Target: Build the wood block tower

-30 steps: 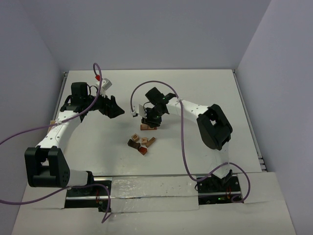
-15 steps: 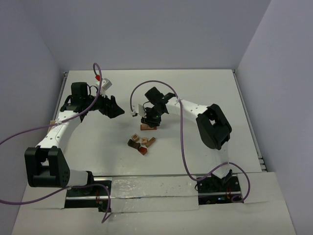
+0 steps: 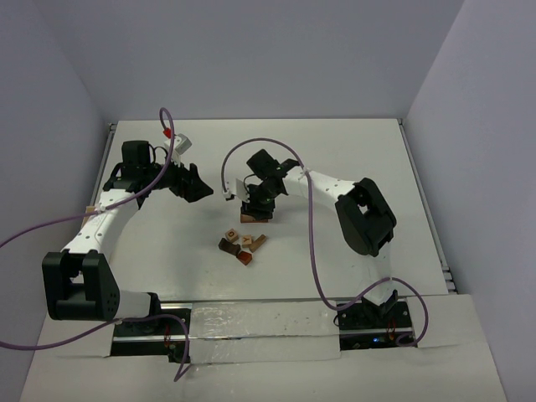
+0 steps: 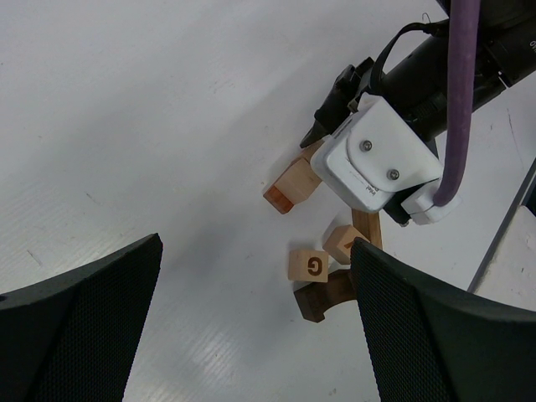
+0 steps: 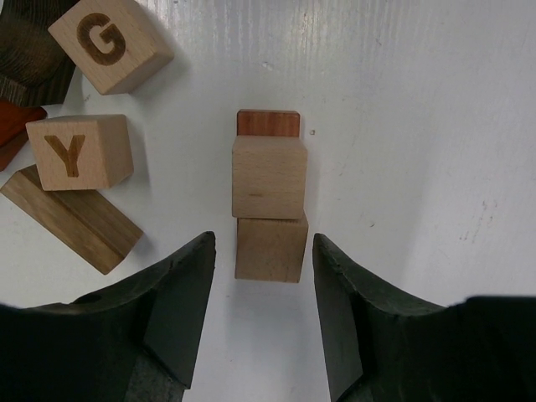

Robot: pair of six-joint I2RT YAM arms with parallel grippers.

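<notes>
Wood block tower (image 5: 268, 197) lies near the middle of the table (image 3: 335, 151), directly under the right gripper (image 5: 264, 251). In the right wrist view it shows as three pieces in one line, its long axis running from 12 to 6 o'clock. A reddish-brown block (image 5: 268, 123) is at the 12 o'clock end, a tan cube (image 5: 268, 176) is in the middle and a second tan block (image 5: 270, 249) is at the 6 o'clock end. I cannot tell whether the middle cube rests on its neighbours or lies between them.

The right gripper's jaws stand partly apart, one on each side of the 6 o'clock end, with a strip of table showing between each finger and the wood, so nothing is held.

Loose pieces lie just beside the tower, at 9 to 11 o'clock of it in that view. They are a cube marked G (image 5: 109, 42), a cube marked Y (image 5: 77, 151), a tan plank (image 5: 71, 219), a dark brown block (image 5: 25, 50) and an orange-red piece (image 5: 12, 134) cut off by the frame edge.

From above, the right gripper's body hides most of the tower. The left gripper (image 3: 201, 186) hangs well apart at about 10 o'clock of the tower, jaws wide and empty.
</notes>
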